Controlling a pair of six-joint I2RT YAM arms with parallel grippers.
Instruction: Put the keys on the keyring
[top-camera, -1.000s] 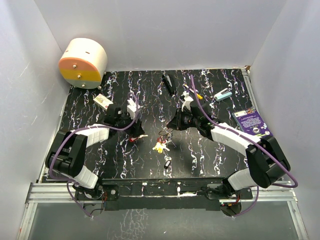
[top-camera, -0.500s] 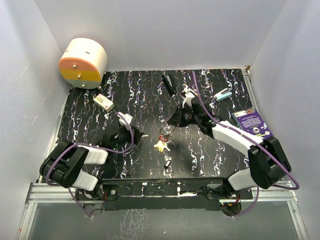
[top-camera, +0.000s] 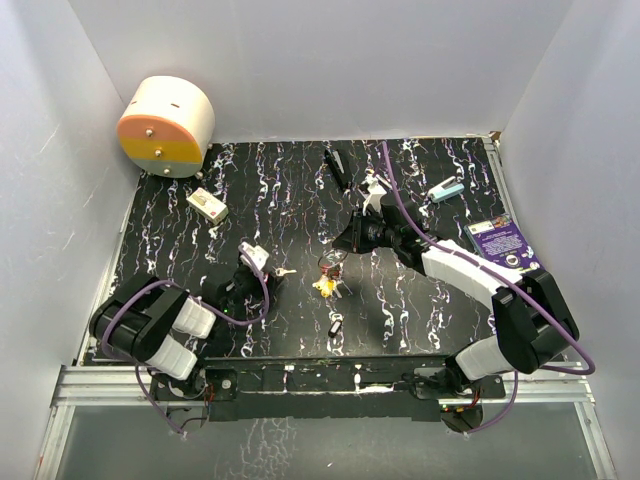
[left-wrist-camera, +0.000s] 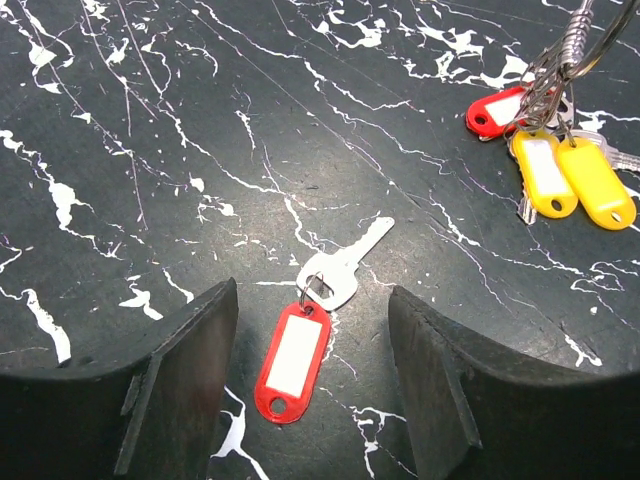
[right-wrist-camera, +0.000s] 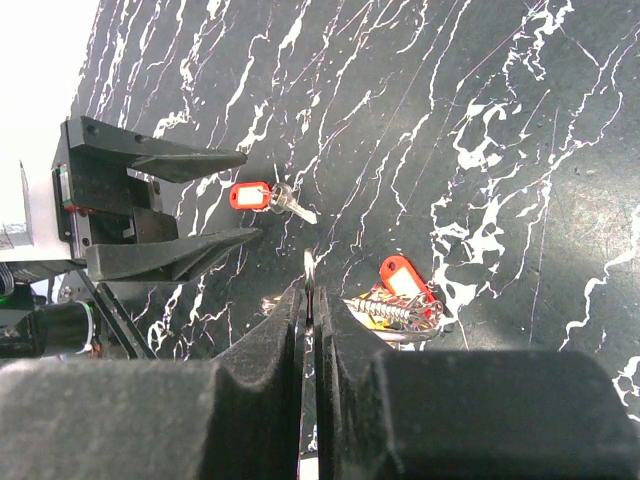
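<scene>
In the left wrist view a loose silver key (left-wrist-camera: 340, 270) with a red tag (left-wrist-camera: 294, 361) lies flat on the black marbled table. My left gripper (left-wrist-camera: 312, 292) is open low over it, one finger on each side of the tag and touching nothing. My right gripper (right-wrist-camera: 310, 300) is shut on the edge of the thin silver keyring (right-wrist-camera: 309, 270), held upright just above the table. A bunch of keys with one red tag (left-wrist-camera: 497, 108) and two yellow tags (left-wrist-camera: 570, 180) hangs from the keyring (top-camera: 331, 262) and rests on the table. From above, my left gripper (top-camera: 266, 276) is left of that bunch.
A small black key (top-camera: 335, 326) lies near the front edge. At the back are a cream and orange drum (top-camera: 166, 125), a small white box (top-camera: 207, 204), a long black bar (top-camera: 337, 168) and a teal item (top-camera: 446, 189). A purple card (top-camera: 505, 245) lies far right.
My left gripper has moved only a little and stayed low, with the red-tagged key now lying in front of its open fingers. The right gripper has stayed shut on the keyring.
</scene>
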